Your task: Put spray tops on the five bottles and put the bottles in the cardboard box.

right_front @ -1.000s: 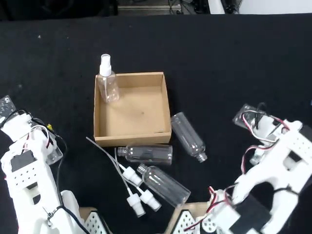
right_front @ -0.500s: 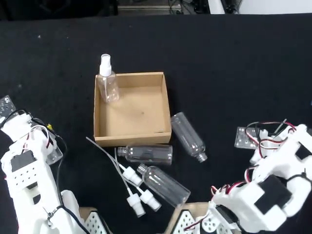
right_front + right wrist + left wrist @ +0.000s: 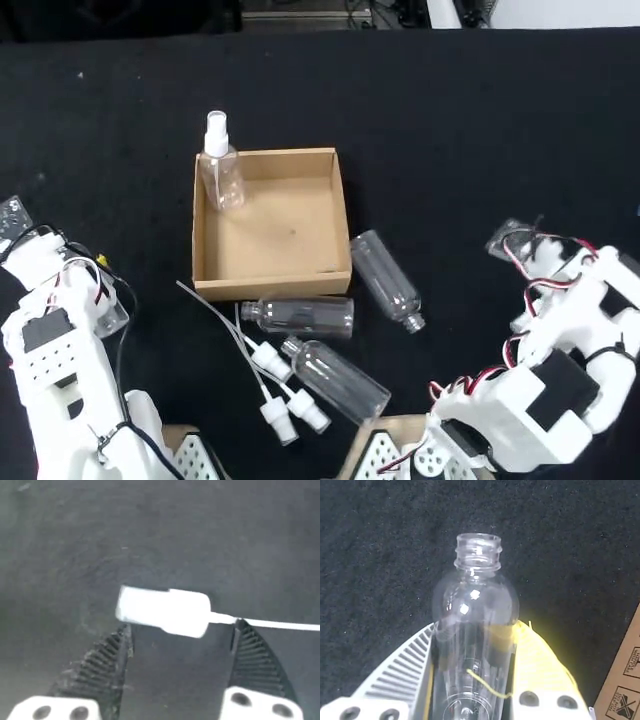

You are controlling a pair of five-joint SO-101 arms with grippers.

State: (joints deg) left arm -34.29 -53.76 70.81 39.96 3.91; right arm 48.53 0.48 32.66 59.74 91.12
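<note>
High view: the brown cardboard box [image 3: 340,215] sits on the black table [image 3: 450,120], and one capped clear bottle [image 3: 220,170] with a white sprayer stands at its far left corner. Three uncapped clear plastic bottles [image 3: 298,316] lie just beside the box's near wall and near right corner. Three loose white spray tops [image 3: 285,395] with thin dip tubes lie among them. None of these has shifted over the last second, nor has the left arm [image 3: 50,350]. The right arm [image 3: 575,330] has come down low over the table's right side, so we judge it is lining up on a top. Left wrist view: the left tool [image 3: 477,627] is pinching a fifth clear bottle [image 3: 472,595], neck open and pointing away, with the box's corner close by. Right wrist view: the right tool [image 3: 182,630] is spread. A single white sprayer head [image 3: 165,611] lies on the table across its tips, tube trailing past one finger, apparently not yet clamped. Four tops remain to fit.
</note>
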